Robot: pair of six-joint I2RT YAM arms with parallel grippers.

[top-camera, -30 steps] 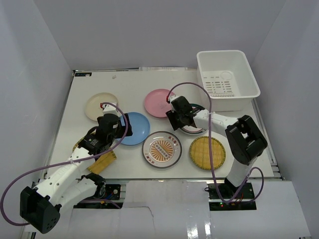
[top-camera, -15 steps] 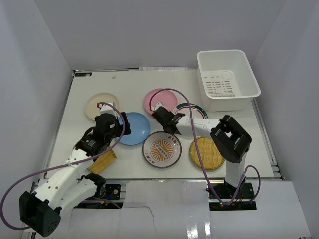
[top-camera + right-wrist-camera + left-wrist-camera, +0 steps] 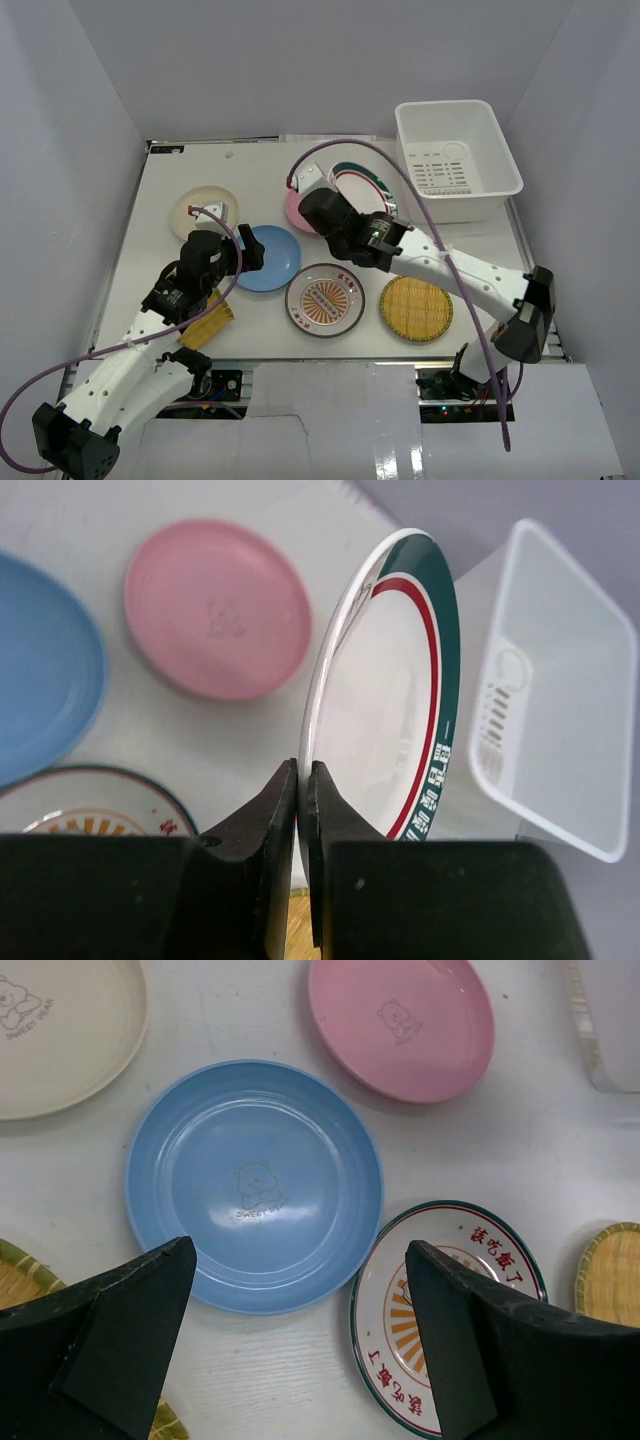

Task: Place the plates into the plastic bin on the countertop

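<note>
The right gripper [image 3: 302, 780] pinches the striped-rim plate [image 3: 395, 680] on edge, aloft; the left gripper [image 3: 300, 1255], jaws spread, hangs over the blue plate [image 3: 255, 1185].

**Light:** bright, even and diffuse, from overhead; the white walls [image 3: 300, 60] bounce it back.

**Shadows:** faint and soft-edged on the bench [image 3: 260, 170]; a narrow dark crescent under the blue plate [image 3: 255, 1185].

**Glare:** a pale sheen on the glossy panel [image 3: 400, 455] at the near edge of the top view; mild highlights on the blue plate.

**Focus, top view:** sharp throughout.

**Focus, left wrist view:** left claw [image 3: 300, 1255] fingers underexposed and soft-edged; plates crisp.

**Focus, right wrist view:** right claw [image 3: 302, 770] fingers black and blurred; striped plate [image 3: 390, 680] rim sharp; bin [image 3: 560, 680] slightly soft and washed out.
</note>
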